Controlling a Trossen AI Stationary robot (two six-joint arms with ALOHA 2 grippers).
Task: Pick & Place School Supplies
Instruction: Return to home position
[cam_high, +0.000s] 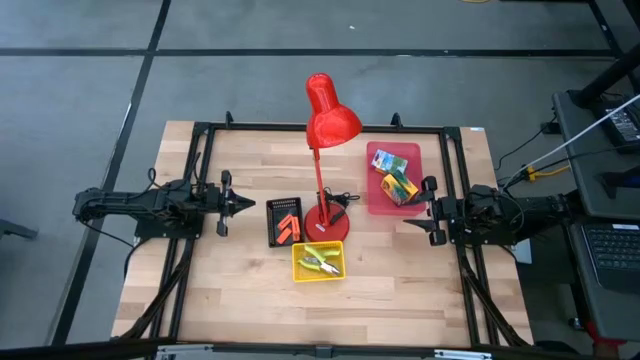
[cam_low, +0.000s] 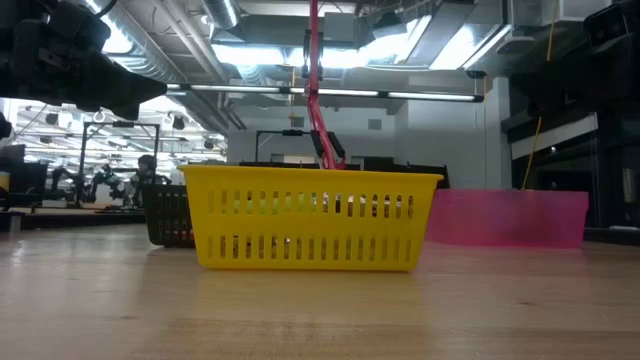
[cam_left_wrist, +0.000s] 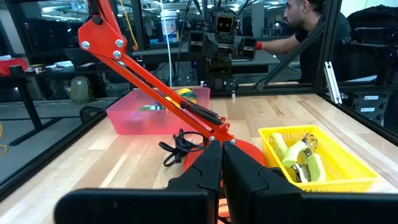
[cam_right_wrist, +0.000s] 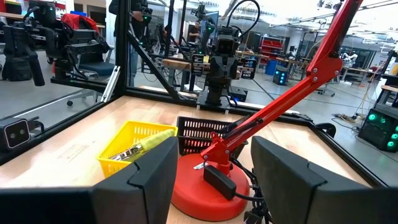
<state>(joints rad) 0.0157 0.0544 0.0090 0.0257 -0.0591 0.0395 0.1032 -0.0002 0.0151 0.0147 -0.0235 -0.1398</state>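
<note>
The crayon boxes (cam_high: 398, 185) lie in the pink tray (cam_high: 375, 205) on the table's right, and one shows over its rim in the left wrist view (cam_left_wrist: 186, 93). Tiny orange pieces (cam_high: 288, 226) sit in the black tray (cam_high: 272, 222). The pliers (cam_high: 320, 263) with yellow-green handles lie in the yellow tray (cam_high: 300, 275), also seen from the wrists (cam_left_wrist: 298, 155) (cam_right_wrist: 146, 148). My left gripper (cam_high: 245, 205) (cam_left_wrist: 222, 163) hovers shut left of the black tray. My right gripper (cam_high: 415, 212) (cam_right_wrist: 211, 180) hovers open, just near of the pink tray, facing the lamp.
A tall red desk lamp stands mid-table on its round base (cam_high: 328, 224), its arm (cam_left_wrist: 155, 78) and cord (cam_left_wrist: 177, 146) between the two grippers. In the low view the yellow tray (cam_low: 310, 230) stands nearest. A black frame rims the table. People show beyond the table (cam_left_wrist: 305, 25).
</note>
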